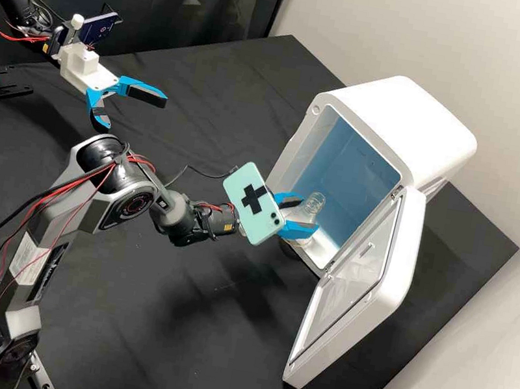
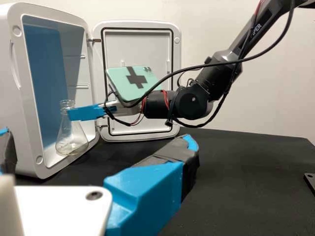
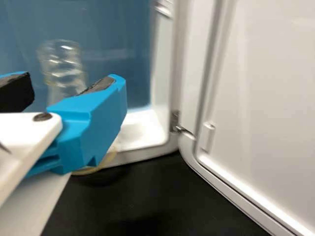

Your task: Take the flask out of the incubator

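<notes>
From the high view, a white incubator [image 1: 414, 133] with a blue inside stands on the black surface [image 1: 188, 315]. Its door [image 1: 364, 283] is swung wide open. The right gripper [image 1: 306, 215] is at the incubator's mouth and has a green phone [image 1: 253, 203] on its wrist. Its two blue fingers [image 1: 289, 198] are open around the neck of the clear flask [image 1: 315, 202], one on each side. The left gripper [image 1: 133, 114] hangs well apart from the incubator, spread wide and holding nothing.

In the left wrist view, the flask [image 2: 71, 135] stands upright on the incubator floor, just inside the front edge. One blue finger [image 2: 84, 112] of the right gripper lies along its neck. The open door [image 2: 142, 49] is behind the right arm.

In the right wrist view, the flask's neck [image 3: 61, 64] sits between the right gripper's fingers [image 3: 93, 118]. The door [image 3: 261, 113] is just beside them.
</notes>
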